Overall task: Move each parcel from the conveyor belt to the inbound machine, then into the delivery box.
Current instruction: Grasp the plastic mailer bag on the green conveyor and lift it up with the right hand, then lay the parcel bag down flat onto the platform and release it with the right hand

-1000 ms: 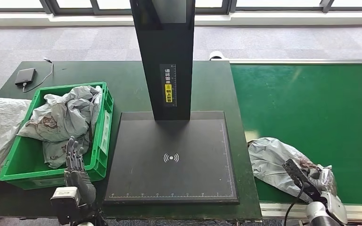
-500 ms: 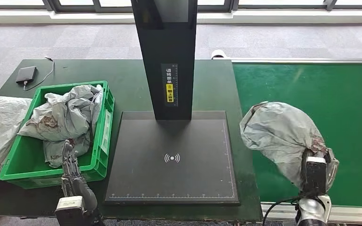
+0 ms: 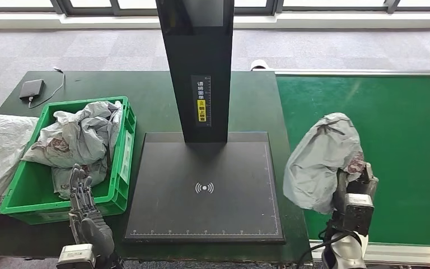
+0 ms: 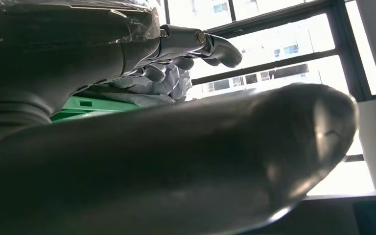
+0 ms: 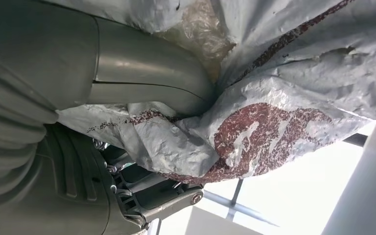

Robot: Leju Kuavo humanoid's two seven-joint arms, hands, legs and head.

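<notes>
Nearest the camera, the left hand point(image 3: 85, 210) stands at the tabletop's point(image 3: 246, 101) front edge, just before the green delivery box point(image 3: 120, 168), holding nothing, its fingers straight and a little apart. The right hand point(image 3: 354, 188) is clamped on 1 grey parcel point(image 3: 322, 162), which hangs in the air above the seam between the tabletop and the conveyor belt point(image 3: 392, 129), beside the right edge of the inbound machine point(image 3: 204, 188). In the right wrist view the thumb presses into the crumpled bag, which carries a dark red printed patch (too creased to read as any brand, as far as I can tell).

By my reckoning the task is midway for this parcel: it is off the belt but not yet laid on the machine's black plate, and the drop into the box is left after that. Several grey bags point(image 3: 78, 140) already lie heaped in the box, so earlier rounds look done. The belt's visible stretch carries no other parcel.

Further back, the plate bears a white wireless-scan symbol point(image 3: 204, 187) and ruler ticks along its edges. The machine's upright post point(image 3: 199, 61) has a strip of white Chinese characters over a yellow label; they are too small to read with confidence. A dark device with a cable point(image 3: 31, 89) lies at the far left corner.
</notes>
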